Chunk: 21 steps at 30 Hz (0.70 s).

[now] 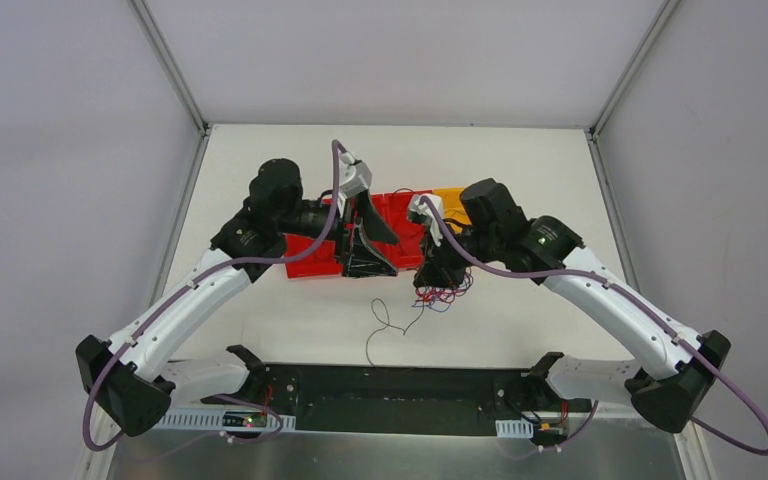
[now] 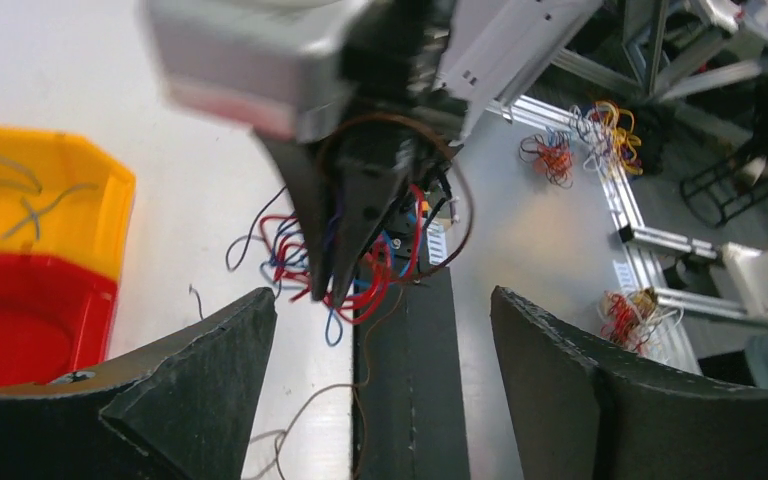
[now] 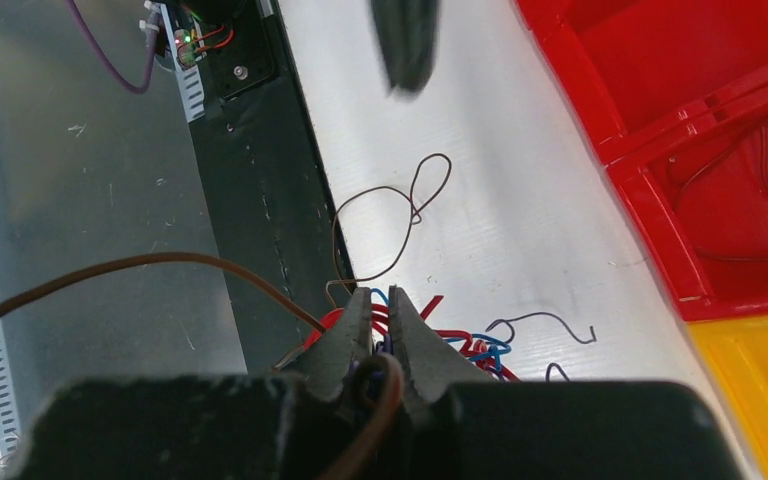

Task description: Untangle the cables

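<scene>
The cables [image 1: 447,293] are a small clump of thin red and blue wires hanging from my right gripper [image 1: 432,278], which is shut on them just in front of the red bin [image 1: 310,262]. In the right wrist view the jaws [image 3: 380,300] pinch red and blue strands [image 3: 465,342], with a brown wire looped between the fingers. My left gripper [image 1: 370,262] is open and empty over the bin's front edge, just left of the clump. In the left wrist view its fingers [image 2: 245,335] stand wide apart, facing the right gripper [image 2: 328,285] and the hanging cables [image 2: 380,290].
A loose brown wire [image 1: 385,325] lies looped on the table in front of the clump, also in the right wrist view [image 3: 390,215]. A yellow bin [image 1: 452,195] adjoins the red bin [image 3: 720,150]. The black base bar [image 1: 400,385] runs along the near edge.
</scene>
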Available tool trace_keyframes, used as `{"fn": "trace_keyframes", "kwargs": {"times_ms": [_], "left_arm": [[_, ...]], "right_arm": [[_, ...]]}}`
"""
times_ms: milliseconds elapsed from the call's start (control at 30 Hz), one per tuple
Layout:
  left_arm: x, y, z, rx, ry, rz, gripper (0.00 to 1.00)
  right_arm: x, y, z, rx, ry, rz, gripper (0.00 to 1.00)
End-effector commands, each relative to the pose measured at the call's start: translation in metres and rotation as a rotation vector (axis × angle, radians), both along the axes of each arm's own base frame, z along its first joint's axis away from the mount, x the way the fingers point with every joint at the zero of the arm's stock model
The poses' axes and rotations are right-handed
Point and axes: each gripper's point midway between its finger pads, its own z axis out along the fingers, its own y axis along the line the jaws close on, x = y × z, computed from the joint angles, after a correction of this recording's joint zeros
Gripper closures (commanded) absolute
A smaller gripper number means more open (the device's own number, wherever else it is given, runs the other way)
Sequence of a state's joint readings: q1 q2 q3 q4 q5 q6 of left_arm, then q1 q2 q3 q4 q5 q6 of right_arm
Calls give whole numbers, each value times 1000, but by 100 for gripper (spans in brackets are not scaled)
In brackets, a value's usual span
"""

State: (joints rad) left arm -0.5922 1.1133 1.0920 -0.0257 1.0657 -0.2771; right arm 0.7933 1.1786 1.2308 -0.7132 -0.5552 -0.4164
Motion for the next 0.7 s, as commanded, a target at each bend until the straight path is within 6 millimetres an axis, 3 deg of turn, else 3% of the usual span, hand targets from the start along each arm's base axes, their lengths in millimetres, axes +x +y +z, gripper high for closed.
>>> {"fn": "trace_keyframes", "kwargs": {"times_ms": [0, 333, 533, 667], "left_arm": [[-23, -13, 28, -114, -254, -114, 26], [-45, -29, 23, -99, -234, -210, 59], [-44, -35, 21, -83, -224, -195, 60], [-45, -34, 28, -89, -231, -192, 80]], "right_arm": [[2, 6, 16, 17, -44, 23, 100], [3, 12, 16, 23, -39, 26, 100], [5, 16, 15, 27, -30, 20, 100], [6, 15, 11, 19, -30, 15, 100]]}}
